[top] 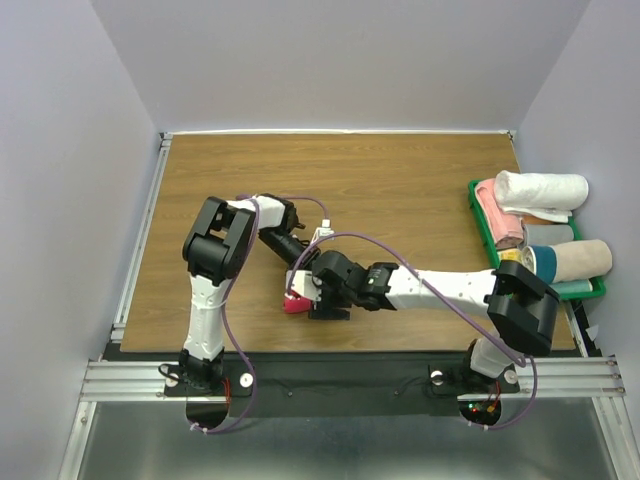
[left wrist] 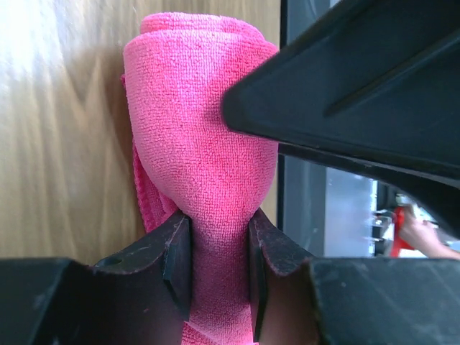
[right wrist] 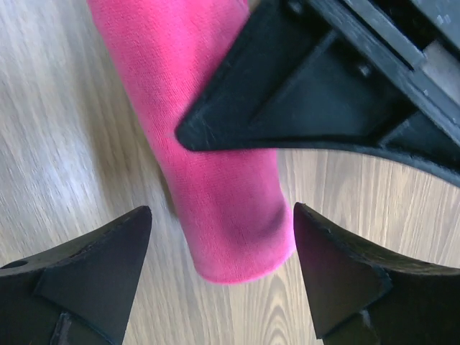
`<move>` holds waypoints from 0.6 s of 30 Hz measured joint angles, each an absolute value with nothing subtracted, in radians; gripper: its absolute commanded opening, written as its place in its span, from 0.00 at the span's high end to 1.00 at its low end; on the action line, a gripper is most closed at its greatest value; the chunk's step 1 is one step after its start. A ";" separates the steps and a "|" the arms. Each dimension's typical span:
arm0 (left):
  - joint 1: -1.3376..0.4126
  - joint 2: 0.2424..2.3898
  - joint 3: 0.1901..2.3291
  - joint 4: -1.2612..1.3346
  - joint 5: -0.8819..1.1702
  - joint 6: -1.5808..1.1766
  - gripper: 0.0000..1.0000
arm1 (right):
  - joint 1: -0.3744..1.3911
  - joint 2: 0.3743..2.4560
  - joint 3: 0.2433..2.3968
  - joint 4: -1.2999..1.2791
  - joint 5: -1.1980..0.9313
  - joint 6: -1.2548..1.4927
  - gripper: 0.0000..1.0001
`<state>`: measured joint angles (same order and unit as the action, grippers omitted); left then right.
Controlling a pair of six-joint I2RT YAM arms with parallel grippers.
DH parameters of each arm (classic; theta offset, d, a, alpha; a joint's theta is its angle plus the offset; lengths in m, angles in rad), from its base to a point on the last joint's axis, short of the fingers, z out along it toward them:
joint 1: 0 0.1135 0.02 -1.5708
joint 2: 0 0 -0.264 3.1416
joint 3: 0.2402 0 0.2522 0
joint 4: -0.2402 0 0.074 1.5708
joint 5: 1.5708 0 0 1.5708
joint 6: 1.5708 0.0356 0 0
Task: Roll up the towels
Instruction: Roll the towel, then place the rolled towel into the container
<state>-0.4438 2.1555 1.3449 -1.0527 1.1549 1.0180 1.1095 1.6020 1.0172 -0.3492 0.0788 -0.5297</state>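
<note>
I am pinching one end of the soft, light towel roll [left wrist: 205,144] on the table [top: 400,180] in my left end effector [left wrist: 218,241], my right end effector [right wrist: 223,226] gaping wide around the other end, and I am judging a grip across its full thickness safest against unrolling.

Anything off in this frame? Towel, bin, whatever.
Minor only. The pink towel is rolled, but a loose layer sags off one side near where the left end effector pinches it. At the table's right edge, the white roll and beige roll overhang the green bin's rim. No damage visible.
</note>
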 measured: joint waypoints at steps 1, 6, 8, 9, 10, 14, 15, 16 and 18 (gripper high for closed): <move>-0.443 2.162 1.347 -1.071 1.156 1.024 0.81 | 1.117 1.604 1.010 -0.335 0.088 -0.535 0.16; -0.443 2.191 1.351 -1.129 1.173 1.056 0.81 | 1.150 1.610 0.982 -0.280 0.106 -0.542 0.16; -0.442 2.204 1.351 -1.155 1.181 1.074 0.82 | 1.166 1.612 0.980 -0.274 0.114 -0.542 0.16; -0.441 2.210 1.351 -1.164 1.185 1.077 0.82 | 1.171 1.612 0.980 -0.272 0.115 -0.542 0.16; -0.438 2.220 1.351 -1.179 1.192 1.084 0.82 | 1.178 1.612 0.980 -0.267 0.117 -0.542 0.16; -0.428 2.241 1.351 -1.207 1.205 1.092 0.82 | 1.200 1.612 0.978 -0.249 0.124 -0.542 0.19; -0.426 2.244 1.351 -1.212 1.207 1.093 0.82 | 1.203 1.612 0.973 -0.239 0.125 -0.542 0.19; -0.424 2.246 1.351 -1.216 1.207 1.094 0.82 | 1.206 1.612 0.964 -0.228 0.125 -0.542 0.21; -0.422 2.249 1.351 -1.221 1.208 1.095 0.82 | 1.209 1.614 0.945 -0.205 0.128 -0.543 0.22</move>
